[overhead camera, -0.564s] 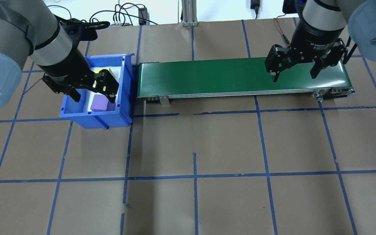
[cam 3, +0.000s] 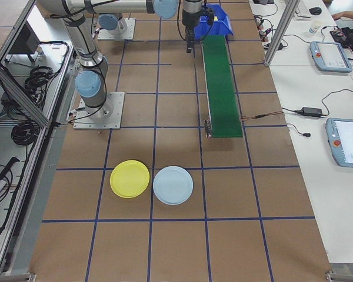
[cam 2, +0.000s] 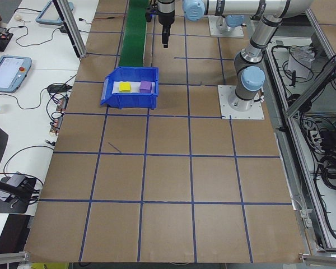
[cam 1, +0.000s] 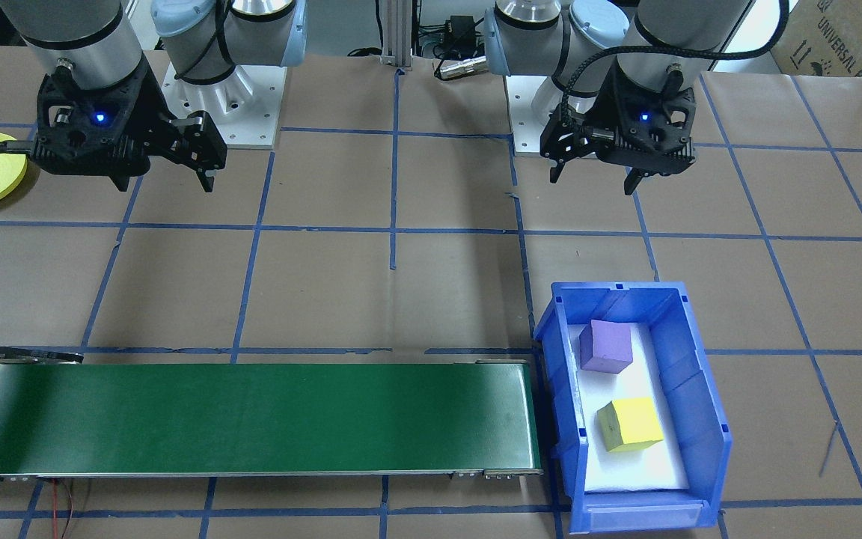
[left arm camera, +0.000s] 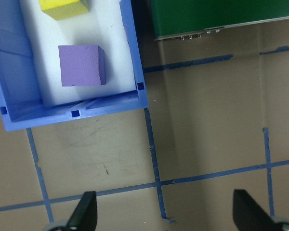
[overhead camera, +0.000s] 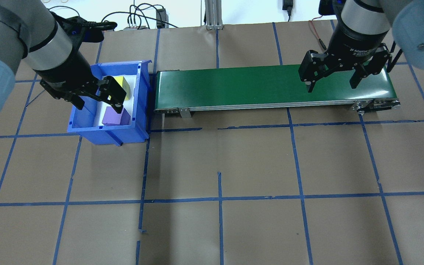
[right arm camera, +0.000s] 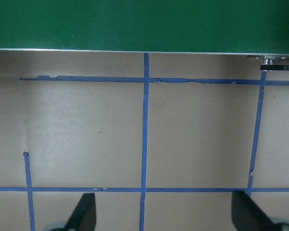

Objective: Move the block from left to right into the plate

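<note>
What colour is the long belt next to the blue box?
The conveyor belt is dark green, clearest in the exterior front-facing view.

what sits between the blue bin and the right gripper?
The green conveyor belt. In the overhead view it runs from beside the blue bin to under the open right gripper; its surface is bare.

Two blocks: one purple block, one yellow block. One blue bin. One green conveyor belt. Two plates: yellow plate, light-blue plate.
</note>
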